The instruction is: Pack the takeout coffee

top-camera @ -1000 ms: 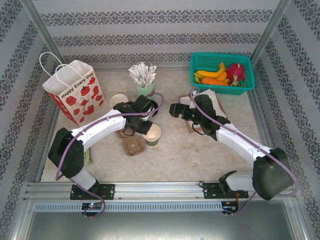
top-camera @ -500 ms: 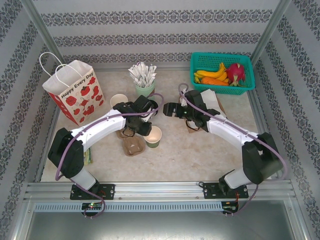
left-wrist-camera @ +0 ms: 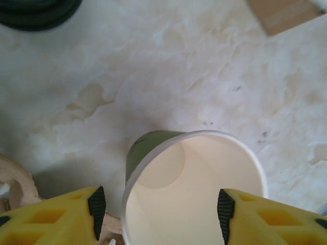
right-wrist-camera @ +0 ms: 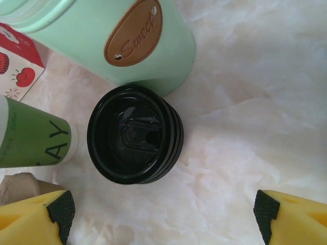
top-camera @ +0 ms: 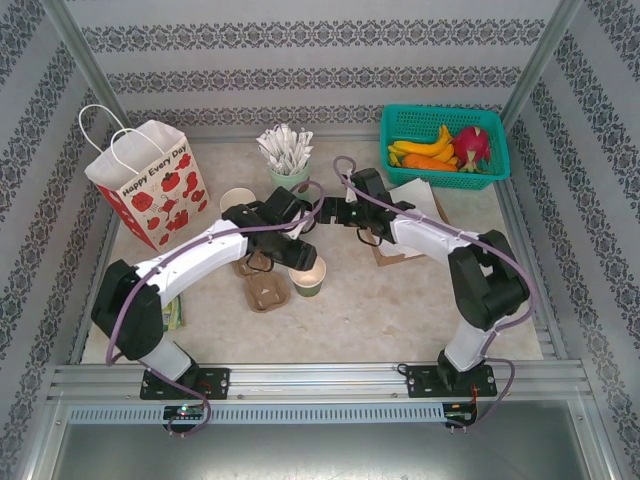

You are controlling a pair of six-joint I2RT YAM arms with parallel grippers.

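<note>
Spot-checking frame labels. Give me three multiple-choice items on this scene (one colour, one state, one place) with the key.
1. What colour is the fruit basket?
A) red B) teal C) white

2. The paper cup under the left gripper is:
A) lidded B) lying on its side C) upright with no lid

3. Where is the black lid?
A) beside the mint-green cup B) on the paper cup C) in the fruit basket

Key:
1 B: the top view shows teal mesh walls around the fruit.
2 C: the left wrist view looks straight down into its open mouth.
3 A: the right wrist view shows it on the tabletop at the foot of the mint-green cup.
</note>
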